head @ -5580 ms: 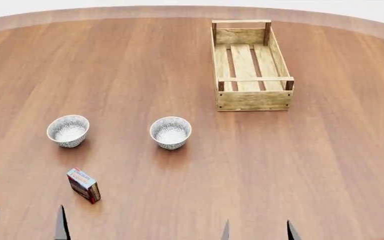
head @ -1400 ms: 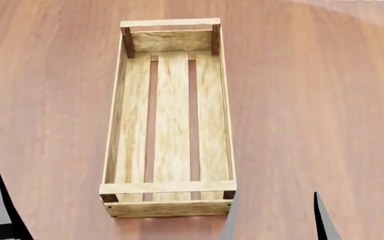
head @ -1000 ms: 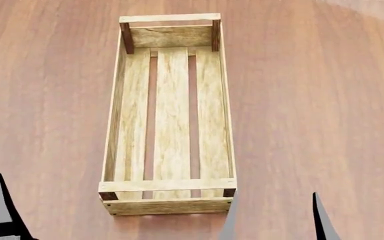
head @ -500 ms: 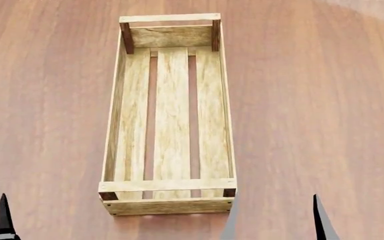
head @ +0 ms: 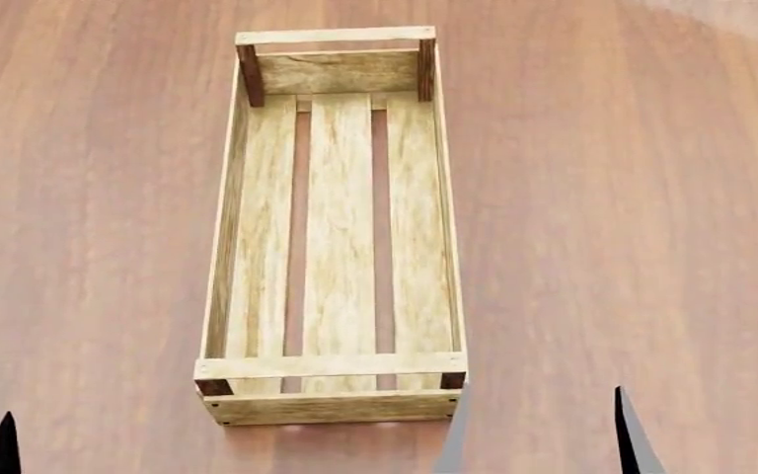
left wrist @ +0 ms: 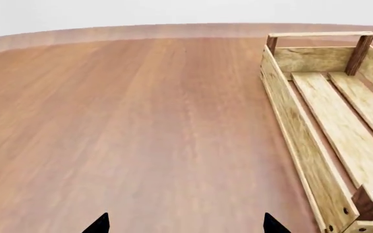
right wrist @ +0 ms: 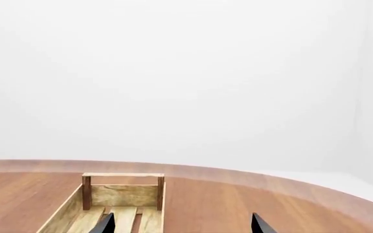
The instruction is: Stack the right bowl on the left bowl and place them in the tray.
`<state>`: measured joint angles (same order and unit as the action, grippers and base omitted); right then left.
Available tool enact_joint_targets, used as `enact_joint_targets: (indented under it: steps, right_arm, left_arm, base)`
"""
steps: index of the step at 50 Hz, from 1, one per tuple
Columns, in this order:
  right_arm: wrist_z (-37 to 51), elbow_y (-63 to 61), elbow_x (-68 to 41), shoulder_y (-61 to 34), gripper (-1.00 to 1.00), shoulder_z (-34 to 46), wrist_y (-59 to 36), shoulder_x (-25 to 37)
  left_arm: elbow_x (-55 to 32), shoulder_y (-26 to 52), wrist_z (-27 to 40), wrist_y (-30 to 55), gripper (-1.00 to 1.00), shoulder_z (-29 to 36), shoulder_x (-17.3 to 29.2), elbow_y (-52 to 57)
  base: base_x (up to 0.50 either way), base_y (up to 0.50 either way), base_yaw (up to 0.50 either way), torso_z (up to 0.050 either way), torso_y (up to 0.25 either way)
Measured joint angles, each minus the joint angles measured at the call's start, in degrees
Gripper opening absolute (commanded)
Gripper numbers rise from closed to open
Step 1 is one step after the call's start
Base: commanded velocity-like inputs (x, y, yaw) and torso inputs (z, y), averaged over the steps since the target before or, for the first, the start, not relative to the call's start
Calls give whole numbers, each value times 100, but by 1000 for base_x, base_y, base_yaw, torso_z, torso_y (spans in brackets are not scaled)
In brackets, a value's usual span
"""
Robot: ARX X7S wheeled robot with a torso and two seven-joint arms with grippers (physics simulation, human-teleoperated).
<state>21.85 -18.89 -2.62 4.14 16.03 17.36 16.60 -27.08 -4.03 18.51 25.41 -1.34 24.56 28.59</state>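
Observation:
Neither bowl shows in any view. The tray point(head: 225, 227), a long light-wood crate with three slatted boards and dark corner posts, lies empty on the table, lengthwise away from me. My right gripper point(head: 541, 446) stands open at the tray's near right corner, holding nothing; its wrist view looks over the tray point(right wrist: 123, 195) from that near end point(right wrist: 182, 226). My left gripper point(left wrist: 185, 226) is open and empty, off to the left of the tray point(left wrist: 298, 133). In the head view only one of its fingertips point(head: 5, 450) shows, at the lower left corner.
The brown wooden table point(head: 616, 197) spreads round the tray, its curved far edge point(left wrist: 109, 33) in the left wrist view. A plain white wall point(right wrist: 186, 73) lies beyond the table.
Since 5.6 s ago the head view has closed in on the tray and both bowls and the small box have left it. Over the last second the left fingertip has sunk lower in view.

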Motion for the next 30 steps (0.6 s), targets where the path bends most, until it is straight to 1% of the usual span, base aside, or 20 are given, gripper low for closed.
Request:
enact_joint_targets:
  steps: [30]
  right_arm:
    - [79, -27, 10, -17, 100, 37, -40, 69]
  left_arm:
    - [-1673, 30, 205, 1451, 100, -579, 127, 6]
  base:
    - [0, 0, 0, 0, 0]
